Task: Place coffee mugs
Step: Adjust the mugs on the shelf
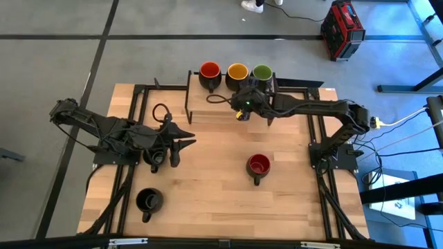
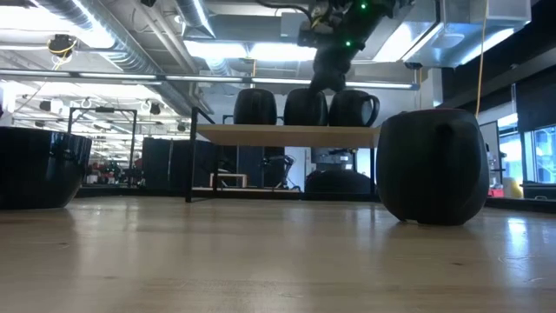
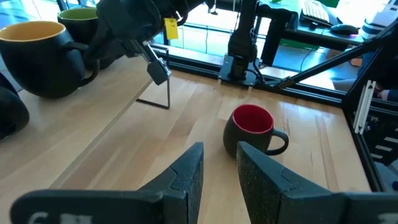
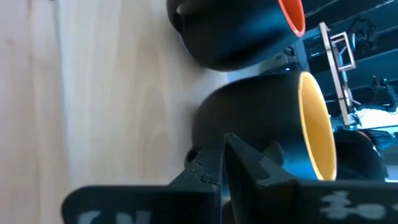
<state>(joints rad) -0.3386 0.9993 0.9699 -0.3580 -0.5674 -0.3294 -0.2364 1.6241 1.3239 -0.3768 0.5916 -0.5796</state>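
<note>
Three black mugs stand in a row on the raised wooden shelf [image 1: 208, 104] at the table's far side: red inside [image 1: 210, 70], yellow-orange inside [image 1: 237, 71] and green inside [image 1: 261, 72]. My right gripper [image 1: 241, 111] [image 4: 224, 163] hangs shut over the shelf's near edge, just on the near side of the yellow-orange mug [image 4: 273, 106]. In the left wrist view there is bare shelf between its fingertip [image 3: 158, 70] and that mug [image 3: 37, 50]. A second red-inside mug [image 1: 258, 164] [image 3: 252, 127] and two black-inside mugs [image 1: 149, 200] stand upright on the table. My left gripper [image 1: 181, 145] [image 3: 217, 165] waits open at the left.
The shelf's thin black legs [image 1: 188, 97] stand at its near corners. Black frame rails [image 1: 318, 138] run along the table's left and right sides. Bare wood lies between the shelf and the three mugs on the table. In the low view the red-inside mug [image 2: 432, 165] looms close on the right.
</note>
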